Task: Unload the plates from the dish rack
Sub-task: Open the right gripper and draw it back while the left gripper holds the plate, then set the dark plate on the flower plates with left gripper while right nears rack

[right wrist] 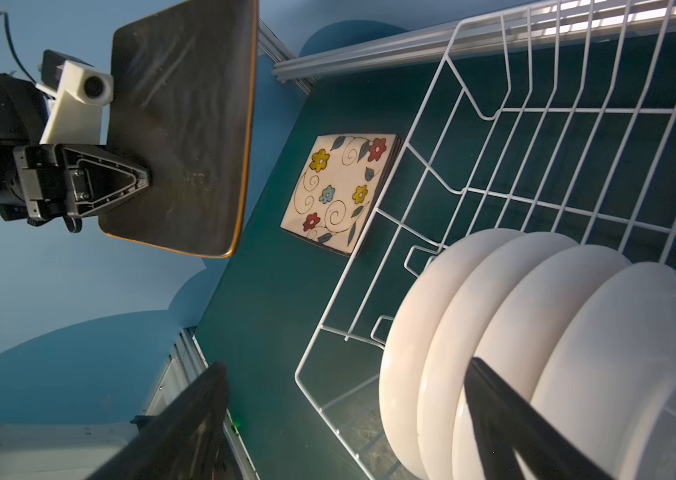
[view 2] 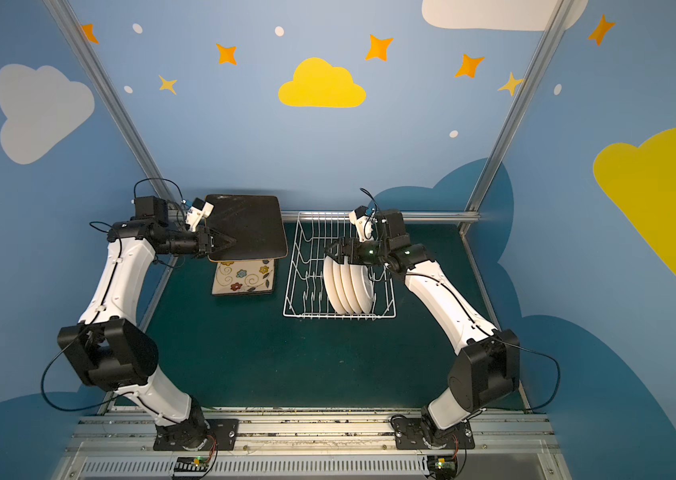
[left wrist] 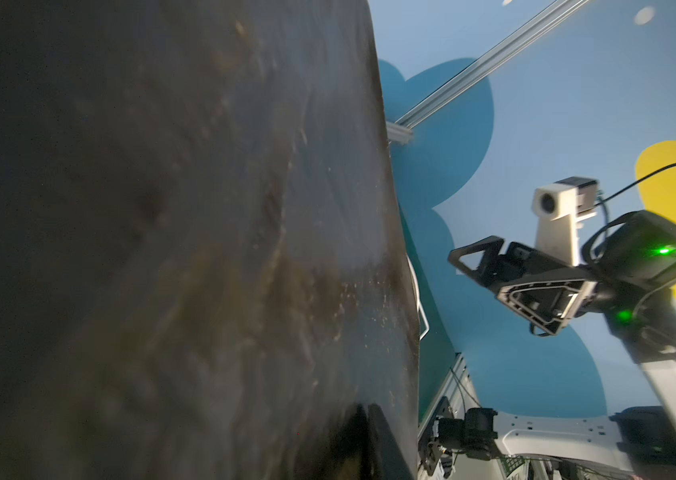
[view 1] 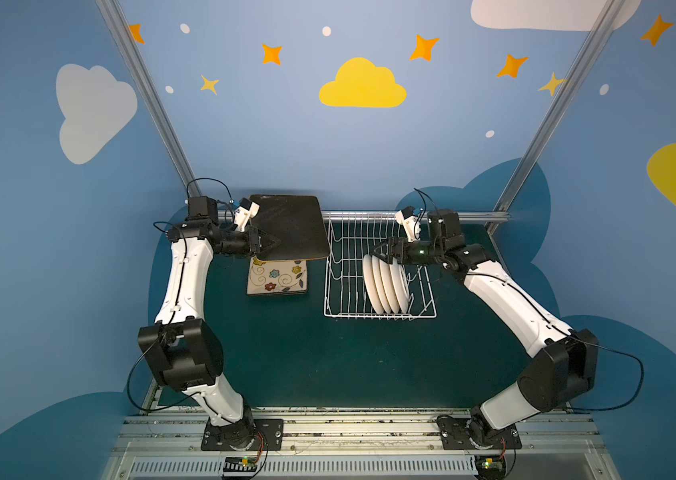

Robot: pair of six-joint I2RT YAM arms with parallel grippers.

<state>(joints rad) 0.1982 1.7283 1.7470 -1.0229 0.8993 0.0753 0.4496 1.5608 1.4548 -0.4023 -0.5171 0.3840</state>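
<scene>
1. The dark green tabletop [view 1: 369, 357] carries everything. Its far left part is hidden behind the left arm and the lifted plate.
2. The dish rack [view 1: 330, 266] [view 2: 298, 266] [right wrist: 535, 145] is a white wire basket with upright tines. It stands at the far middle of the tabletop, and its right wall is partly hidden by the right arm.
3. The held square plate [view 1: 292, 224] [view 2: 251, 224] [right wrist: 190, 124] hangs roughly level in the air just left of the rack. Its scuffed black back faces up and its face is hidden. In the left wrist view it [left wrist: 161, 228] is a dark blur filling most of the picture.
4. The stack of square plates [view 1: 278, 278] [view 2: 243, 280] [right wrist: 340, 191] lies flat on the tabletop beside the rack's left wall. It shows a cream face with swirls and coloured flowers. In both top views its far part is covered by the held plate, and the number of plates is hard to make out.
5. Four round white plates [view 1: 384, 286] [view 2: 346, 289] [right wrist: 514, 332] stand on edge in the rack's right half, leaning. Only plain white sides show.
6. The left gripper [view 1: 276, 242] [view 2: 233, 241] [right wrist: 145, 178] is clenched on the held plate's near left edge. One finger lies on the black back and the other is hidden beneath.
7. The right gripper [view 1: 379, 251] [view 2: 330, 251] is spread wide, grasping nothing, over the round plates' far edges. In the right wrist view its fingers [right wrist: 506, 415] are cut off, and I cannot tell whether they touch the plates.
</scene>
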